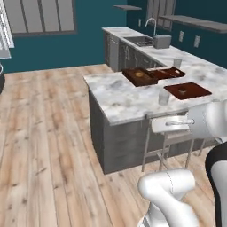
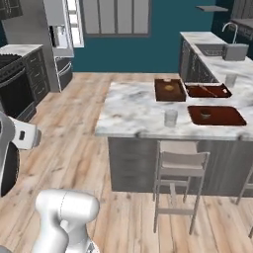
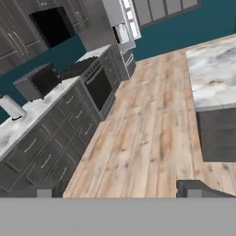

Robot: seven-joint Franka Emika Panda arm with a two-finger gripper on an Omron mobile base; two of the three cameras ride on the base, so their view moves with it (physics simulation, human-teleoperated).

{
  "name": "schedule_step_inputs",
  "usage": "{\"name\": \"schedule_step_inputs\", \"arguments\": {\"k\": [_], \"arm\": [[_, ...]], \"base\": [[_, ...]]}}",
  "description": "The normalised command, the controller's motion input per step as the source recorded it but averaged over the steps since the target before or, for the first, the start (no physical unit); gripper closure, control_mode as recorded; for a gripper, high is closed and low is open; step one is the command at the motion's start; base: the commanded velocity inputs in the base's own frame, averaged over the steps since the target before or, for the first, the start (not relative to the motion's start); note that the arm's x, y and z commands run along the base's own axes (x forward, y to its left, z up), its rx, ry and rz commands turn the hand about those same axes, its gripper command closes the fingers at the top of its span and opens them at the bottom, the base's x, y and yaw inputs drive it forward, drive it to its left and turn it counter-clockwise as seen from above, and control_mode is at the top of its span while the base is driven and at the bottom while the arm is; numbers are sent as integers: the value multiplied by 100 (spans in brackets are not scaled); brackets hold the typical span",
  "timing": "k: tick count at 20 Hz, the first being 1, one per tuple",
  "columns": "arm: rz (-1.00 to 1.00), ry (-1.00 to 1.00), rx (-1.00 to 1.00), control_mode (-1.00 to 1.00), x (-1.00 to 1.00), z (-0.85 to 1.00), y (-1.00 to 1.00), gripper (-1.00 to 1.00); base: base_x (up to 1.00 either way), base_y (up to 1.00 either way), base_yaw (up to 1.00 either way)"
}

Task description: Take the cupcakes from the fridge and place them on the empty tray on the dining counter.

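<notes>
1. Cupcakes: one [image 2: 205,115] on the flat tray [image 2: 227,117], tabletop [image 2: 133,113] of the dining island; another small round item in the box tray [image 2: 169,90], too small to identify.
2. Trays: three. Drinking glasses: two.
3. Fridge [image 2: 58,29]: partly cut off.
4. Gripper [image 3: 119,190]: jaws wide, holding nothing, above wooden floor.

The fridge [image 2: 60,39] is cut off by the top edge in the right base view (its upper doors lost); a small dark thing on the empty tray [image 2: 232,118] is too small to identify
</notes>
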Motion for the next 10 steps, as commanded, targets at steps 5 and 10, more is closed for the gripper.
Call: {"name": "schedule_step_inputs", "arguments": {"k": [5,10], "arm": [[0,0,0,100,0,0,0,-100],[0,0,0,100,0,0,0,-100]], "base": [[47,100,12],[86,100,9]]}}
